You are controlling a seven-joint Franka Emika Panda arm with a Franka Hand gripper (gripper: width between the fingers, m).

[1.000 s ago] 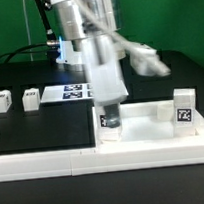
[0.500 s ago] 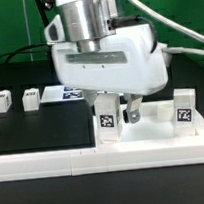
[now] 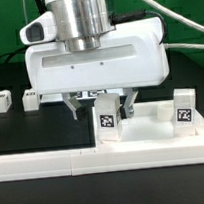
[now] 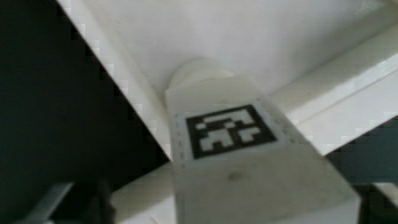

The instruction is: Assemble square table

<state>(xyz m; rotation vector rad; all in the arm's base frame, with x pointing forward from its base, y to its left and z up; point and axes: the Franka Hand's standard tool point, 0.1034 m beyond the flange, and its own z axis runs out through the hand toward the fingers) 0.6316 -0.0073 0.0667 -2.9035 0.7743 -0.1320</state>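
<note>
tool (image 3: 103,109): jaws spread wide | flanking upright tagged leg (image 3: 109,120) | at square table top (image 3: 153,134) corner

Close quarters at the corner leg, open worktop to the side.
The jaws stand wide apart on either side of the upright leg (image 3: 108,117) at one corner of the top (image 3: 153,136), with a gap left on both sides of it. A second leg (image 3: 184,107) stands at the corner toward the exterior view's right, and a small white cylindrical piece stands on the top between the two. The rail (image 3: 45,165) runs low along the front. Toward the exterior view's left the dark worktop (image 3: 42,130) lies open, with a loose leg (image 3: 0,100) and its neighbour (image 3: 30,98) standing well back.
</note>
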